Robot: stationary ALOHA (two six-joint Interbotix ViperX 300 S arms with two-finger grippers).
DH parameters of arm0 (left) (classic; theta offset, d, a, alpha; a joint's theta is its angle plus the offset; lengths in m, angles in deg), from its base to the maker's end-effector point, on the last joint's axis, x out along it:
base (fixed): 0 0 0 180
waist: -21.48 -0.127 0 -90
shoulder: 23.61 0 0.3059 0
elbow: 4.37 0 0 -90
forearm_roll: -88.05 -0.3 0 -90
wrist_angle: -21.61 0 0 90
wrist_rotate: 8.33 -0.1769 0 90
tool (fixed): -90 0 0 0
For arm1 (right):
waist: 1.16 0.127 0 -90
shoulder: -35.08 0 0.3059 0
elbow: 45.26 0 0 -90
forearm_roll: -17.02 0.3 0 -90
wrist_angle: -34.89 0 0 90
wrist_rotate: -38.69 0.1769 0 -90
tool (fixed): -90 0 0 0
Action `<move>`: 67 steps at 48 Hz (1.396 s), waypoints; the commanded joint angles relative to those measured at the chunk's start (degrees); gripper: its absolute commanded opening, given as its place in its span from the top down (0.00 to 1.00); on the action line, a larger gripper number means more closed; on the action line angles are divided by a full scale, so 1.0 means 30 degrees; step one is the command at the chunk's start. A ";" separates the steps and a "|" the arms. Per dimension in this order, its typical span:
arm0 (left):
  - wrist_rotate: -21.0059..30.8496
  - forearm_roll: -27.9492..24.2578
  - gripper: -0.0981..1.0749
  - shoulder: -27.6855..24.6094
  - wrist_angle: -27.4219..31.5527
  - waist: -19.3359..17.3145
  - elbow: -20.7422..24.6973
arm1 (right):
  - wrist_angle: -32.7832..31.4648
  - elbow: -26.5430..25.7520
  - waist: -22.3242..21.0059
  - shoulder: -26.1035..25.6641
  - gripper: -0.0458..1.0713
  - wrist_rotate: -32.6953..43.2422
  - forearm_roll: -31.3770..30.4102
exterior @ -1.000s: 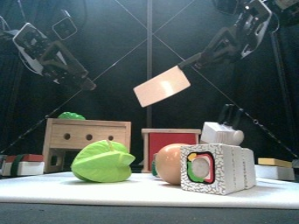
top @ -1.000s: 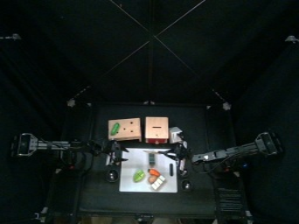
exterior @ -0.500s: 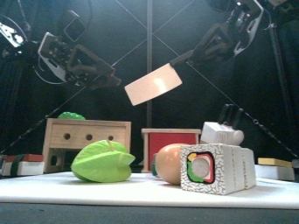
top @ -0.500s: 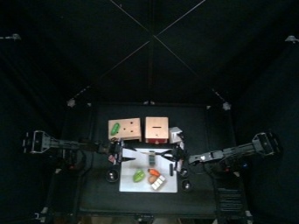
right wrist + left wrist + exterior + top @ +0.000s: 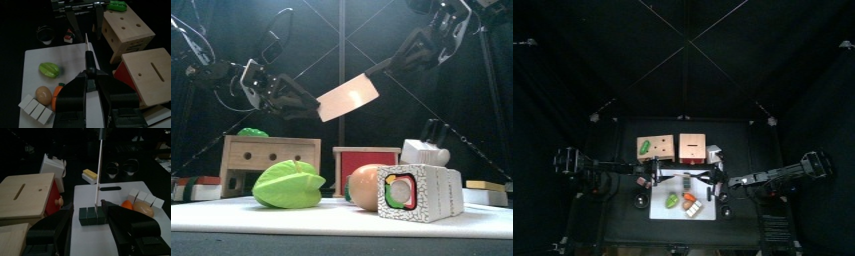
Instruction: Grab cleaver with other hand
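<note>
Black curtains behind, our right gripper (image 5: 396, 66) grips the cleaver (image 5: 349, 97) by its handle high above the cutting board (image 5: 120, 195), so we should ease our wide-open left gripper (image 5: 305, 98) squarely around the blade before closing.

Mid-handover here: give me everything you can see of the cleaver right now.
The cleaver has a broad, pale rectangular blade and a dark handle. It hangs in the air above the white cutting board, tilted, with the handle rising toward the upper right in the front view. The right gripper is clamped on the handle. The left gripper is open, its fingers either side of the blade's far end without visibly closing on it. From the wrist views the blade shows edge-on, as a thin line.
</note>
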 commanded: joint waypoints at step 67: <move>-0.0146 -0.0088 0.57 -0.0967 -0.0205 0.0293 0.1348 | 0.0029 -0.0322 -0.0732 0.0439 0.53 -0.0117 0.2139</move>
